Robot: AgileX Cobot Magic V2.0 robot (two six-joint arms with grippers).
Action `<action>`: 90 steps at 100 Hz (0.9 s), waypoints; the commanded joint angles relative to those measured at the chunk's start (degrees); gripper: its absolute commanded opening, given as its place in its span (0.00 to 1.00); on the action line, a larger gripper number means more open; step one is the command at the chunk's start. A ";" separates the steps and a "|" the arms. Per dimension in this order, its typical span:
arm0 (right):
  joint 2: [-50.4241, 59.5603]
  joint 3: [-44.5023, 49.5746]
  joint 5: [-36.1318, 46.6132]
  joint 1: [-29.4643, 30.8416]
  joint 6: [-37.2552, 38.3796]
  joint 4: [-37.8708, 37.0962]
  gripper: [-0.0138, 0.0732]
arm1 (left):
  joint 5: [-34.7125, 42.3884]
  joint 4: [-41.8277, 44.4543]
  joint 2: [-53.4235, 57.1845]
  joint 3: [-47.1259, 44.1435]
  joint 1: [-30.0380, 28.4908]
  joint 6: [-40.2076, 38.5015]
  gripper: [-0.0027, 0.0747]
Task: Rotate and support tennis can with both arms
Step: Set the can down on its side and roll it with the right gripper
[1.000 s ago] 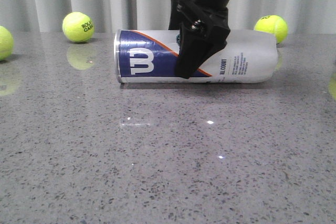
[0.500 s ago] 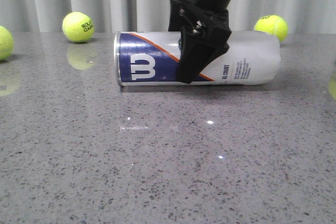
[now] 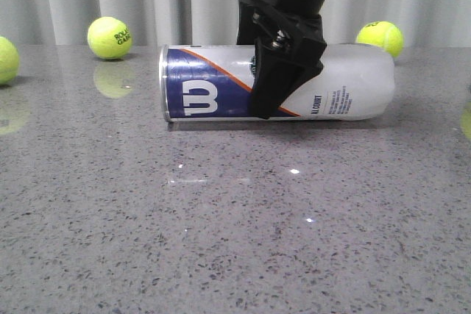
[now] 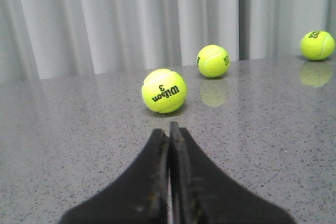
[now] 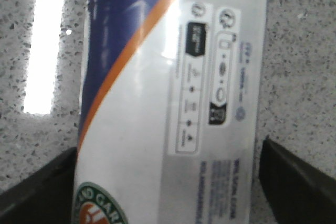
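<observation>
Across the grey speckled tabletop (image 3: 221, 240) lies the tennis can (image 3: 213, 82), on its side toward the back, its metal-rimmed end to the left and its rounded clear end to the right. Its navy panel with the white W logo faces the front view, an orange stripe running diagonally above it.

Over the middle of the can comes the right arm, its black right tool (image 3: 274, 82) reaching down around the can; one finger crosses the can's near face. From the right wrist view the two fingers (image 5: 296, 182) stand wide apart on either side of the can (image 5: 173, 103), close to its sides; whether they touch it I cannot tell.

The left tool (image 4: 169, 140) shows only in its own wrist view, its fingers pressed together with nothing between them, low above the tabletop.

Yellow-green tennis balls (image 3: 110, 37) rest along the back edge near grey curtains.
</observation>
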State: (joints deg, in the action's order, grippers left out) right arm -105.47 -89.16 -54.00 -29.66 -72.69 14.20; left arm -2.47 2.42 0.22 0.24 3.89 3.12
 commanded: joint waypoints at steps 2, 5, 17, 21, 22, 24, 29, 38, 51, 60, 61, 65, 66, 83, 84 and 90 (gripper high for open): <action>3.13 -1.69 0.78 0.04 -0.65 1.66 0.92 | 4.30 -0.02 2.28 -2.71 -0.11 -0.62 0.01; 3.19 -1.69 0.70 0.04 -0.65 1.66 0.92 | 4.30 -0.02 2.28 -2.71 -0.11 -0.62 0.01; 3.78 -1.69 0.49 0.04 -0.65 1.67 0.92 | 4.30 -0.02 2.28 -2.71 -0.11 -0.62 0.01; 4.14 -1.69 0.44 0.04 -0.65 1.72 0.92 | 4.30 -0.02 2.28 -2.71 -0.11 -0.62 0.01; 4.28 -1.69 0.44 0.04 -0.65 1.72 0.92 | 4.30 -0.02 2.28 -2.71 -0.11 -0.62 0.01; 4.34 -1.69 0.44 0.04 -0.65 1.72 0.92 | 4.30 -0.02 2.28 -2.71 -0.11 -0.62 0.01; 4.82 -1.69 0.44 0.04 -0.65 1.84 0.92 | 4.30 -0.02 2.28 -2.71 -0.11 -0.62 0.01; 5.41 -1.69 0.24 0.04 -0.65 1.95 0.92 | 4.30 -0.02 2.28 -2.71 -0.11 -0.62 0.01; 5.77 -1.69 -0.20 0.04 -0.65 1.95 0.92 | 4.30 -0.02 2.28 -2.71 -0.11 -0.62 0.01; 5.77 -1.69 -0.50 0.04 -0.65 1.95 0.92 | 4.30 -0.02 2.28 -2.71 -0.11 -0.62 0.01; 5.77 -1.69 -0.50 0.04 -0.65 1.95 0.92 | 4.30 -0.02 2.28 -2.71 -0.11 -0.62 0.01; 5.77 -1.69 -0.50 0.04 -0.65 1.95 0.92 | 4.30 -0.02 2.28 -2.71 -0.11 -0.62 0.01; 5.77 -1.69 -0.50 0.04 -0.65 1.95 0.92 | 4.30 -0.02 2.28 -2.71 -0.11 -0.62 0.01; 5.77 -1.69 -0.73 0.04 -0.65 1.95 0.92 | 4.30 -0.02 2.28 -2.71 -0.11 -0.62 0.01; 5.77 -1.69 -0.75 0.04 -0.65 1.95 0.92 | 4.30 -0.02 2.28 -2.71 -0.11 -0.62 0.01; 5.77 -1.69 -0.99 0.04 -0.65 1.95 0.92 | 4.30 -0.02 2.28 -2.71 -0.11 -0.62 0.01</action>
State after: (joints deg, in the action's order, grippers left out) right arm -103.11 -89.16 -55.56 -29.66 -72.69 14.55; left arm -2.47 2.42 0.22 0.24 3.89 3.12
